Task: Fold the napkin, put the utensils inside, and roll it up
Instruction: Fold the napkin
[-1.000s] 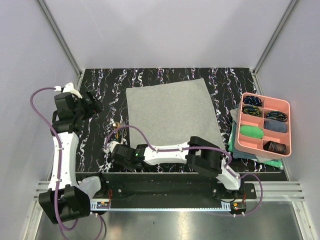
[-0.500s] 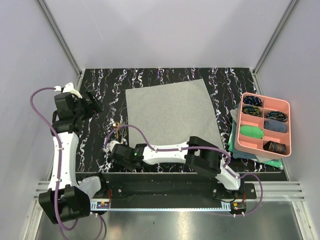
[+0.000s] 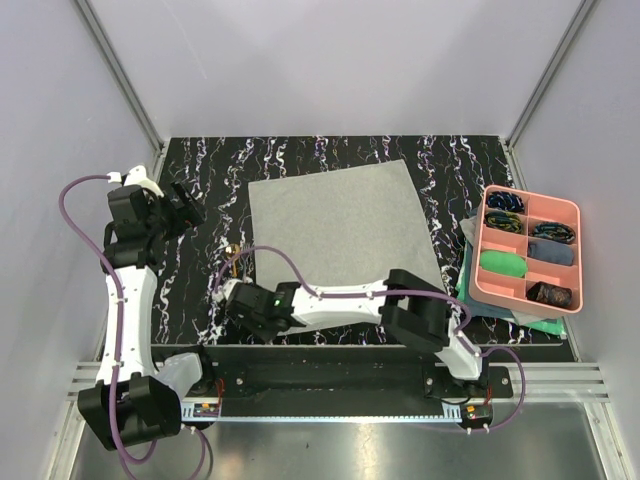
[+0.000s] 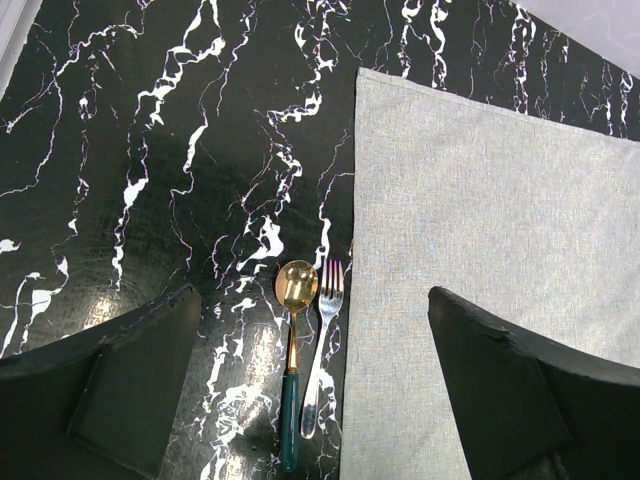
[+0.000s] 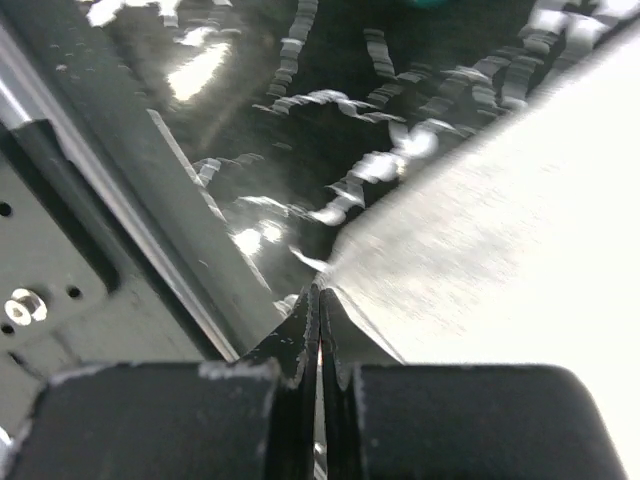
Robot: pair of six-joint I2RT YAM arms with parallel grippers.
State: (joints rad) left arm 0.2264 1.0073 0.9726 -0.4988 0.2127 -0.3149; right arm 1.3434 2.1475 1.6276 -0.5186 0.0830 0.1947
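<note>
No text, label, brand, number or sign can be read in any of the views.
</note>
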